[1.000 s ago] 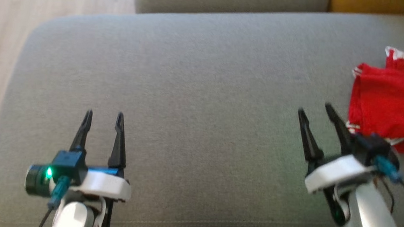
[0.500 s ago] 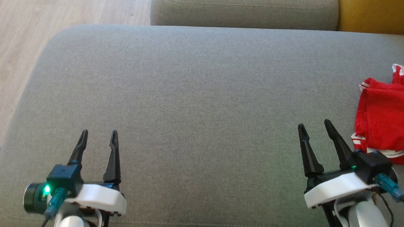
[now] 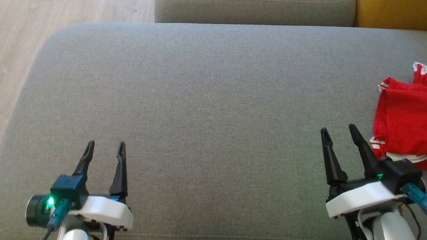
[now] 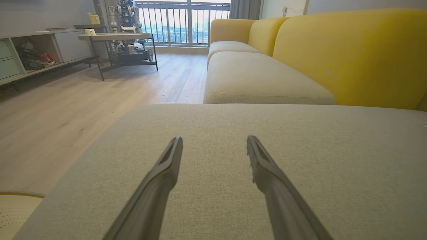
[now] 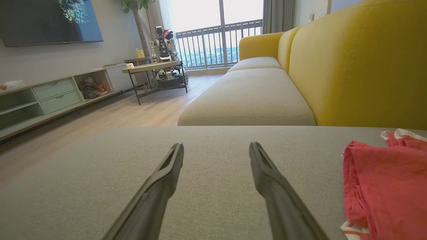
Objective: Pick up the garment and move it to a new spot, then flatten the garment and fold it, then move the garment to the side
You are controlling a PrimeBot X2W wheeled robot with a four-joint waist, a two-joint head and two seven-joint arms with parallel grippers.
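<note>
Home living room: yellow sofa [image 5: 360,66], wall TV [image 5: 50,21], low media cabinet [image 5: 50,96], wood floor [image 4: 66,110], balcony railing [image 5: 213,43].

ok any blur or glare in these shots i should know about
Head view: evenly lit and fairly sharp, but the folded red garment with white trim is cropped at the right edge. Right wrist view: the balcony window is blown out white; the right pincer blurs near the lens. Left wrist view: the left pincer blurs likewise, the grey fabric sofa cushion is crisp.
</note>
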